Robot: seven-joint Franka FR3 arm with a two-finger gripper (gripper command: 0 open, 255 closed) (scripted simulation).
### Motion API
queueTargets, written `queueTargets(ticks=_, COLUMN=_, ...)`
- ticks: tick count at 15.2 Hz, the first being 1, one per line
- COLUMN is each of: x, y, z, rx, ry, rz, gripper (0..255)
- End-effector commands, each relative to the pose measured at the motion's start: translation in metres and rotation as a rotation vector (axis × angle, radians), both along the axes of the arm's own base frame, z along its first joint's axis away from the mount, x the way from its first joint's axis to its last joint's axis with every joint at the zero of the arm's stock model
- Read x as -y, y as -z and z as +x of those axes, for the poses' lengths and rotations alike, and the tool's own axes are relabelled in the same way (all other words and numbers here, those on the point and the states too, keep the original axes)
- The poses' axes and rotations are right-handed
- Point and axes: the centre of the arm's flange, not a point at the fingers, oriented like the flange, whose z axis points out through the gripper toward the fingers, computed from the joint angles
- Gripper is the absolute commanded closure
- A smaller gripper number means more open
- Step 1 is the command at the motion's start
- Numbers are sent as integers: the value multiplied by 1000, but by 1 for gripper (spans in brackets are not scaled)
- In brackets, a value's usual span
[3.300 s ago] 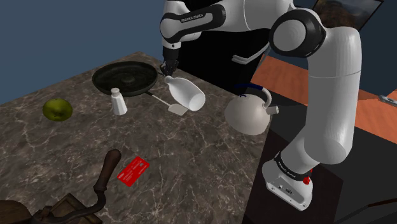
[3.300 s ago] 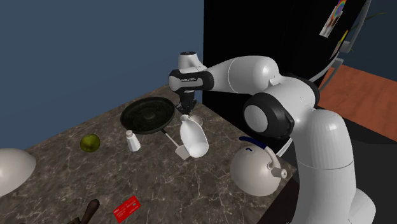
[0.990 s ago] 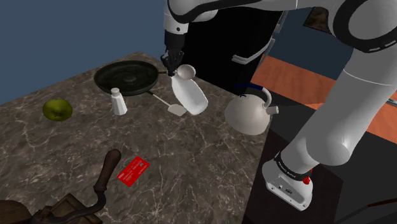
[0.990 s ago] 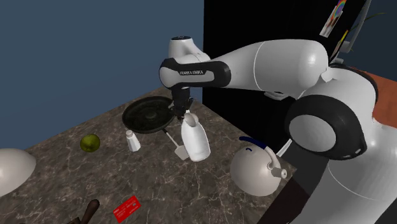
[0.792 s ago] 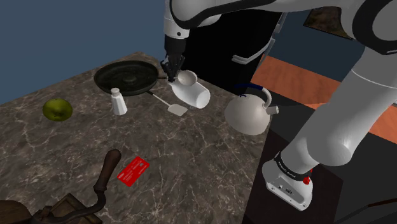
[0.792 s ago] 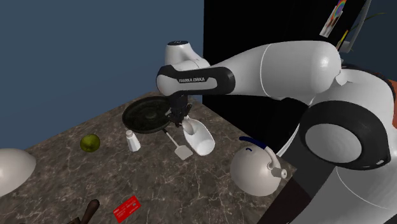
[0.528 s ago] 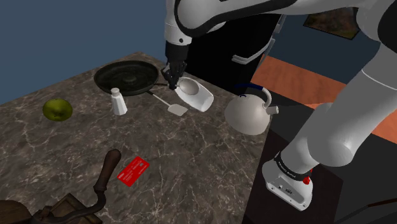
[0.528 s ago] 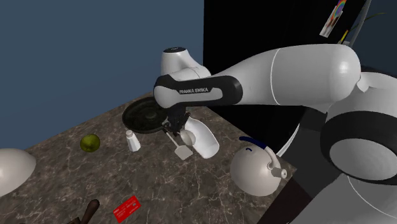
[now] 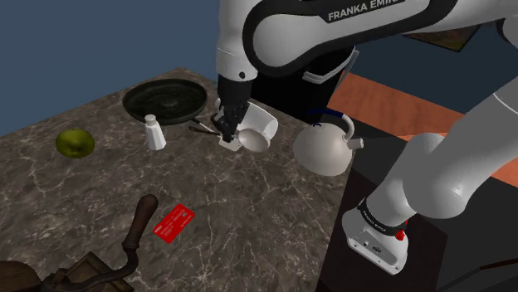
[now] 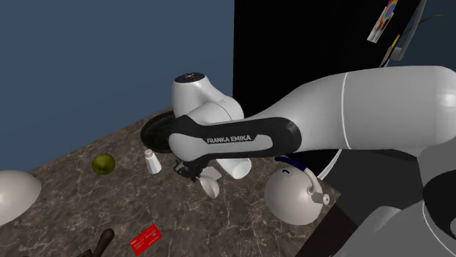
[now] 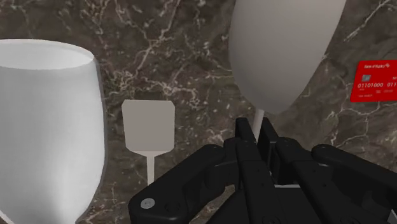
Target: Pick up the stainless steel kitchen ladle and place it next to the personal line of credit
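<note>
The ladle is pale grey, with a round bowl [image 11: 280, 57] and a thin handle. My gripper [image 11: 257, 130] is shut on that handle just below the bowl. In the shoulder view the gripper [image 9: 225, 126] hangs low over the marble counter with the ladle bowl [image 9: 256, 142] at its right. The second exterior view shows the bowl [image 10: 212, 188] under the forearm. The red card [image 9: 173, 221] lies flat toward the counter's front, well apart from the ladle, and appears again as the red card [image 11: 376, 81] and red card [image 10: 145, 238].
A white cup [image 9: 261, 121] lies on its side right behind the ladle. A flat spatula [image 11: 148, 125] rests beneath the gripper. Nearby stand a shaker [image 9: 153, 132], dark pan [image 9: 163, 100], green fruit [image 9: 73, 143], kettle [image 9: 325, 148] and brown grinder [image 9: 124, 249].
My gripper has come up and toward the counter's front with the ladle; the bowl has swung from beside the pan to just above the spatula. The white cup has turned on the counter.
</note>
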Motion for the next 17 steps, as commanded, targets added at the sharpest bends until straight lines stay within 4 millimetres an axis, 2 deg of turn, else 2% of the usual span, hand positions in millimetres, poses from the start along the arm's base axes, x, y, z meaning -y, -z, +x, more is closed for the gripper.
queueTargets(ticks=1, x=-14, y=0, z=-22, rx=0, ry=1, rz=0, gripper=255)
queueTargets(ticks=17, x=-131, y=-1, z=-198, rx=0, ry=1, rz=0, gripper=255)
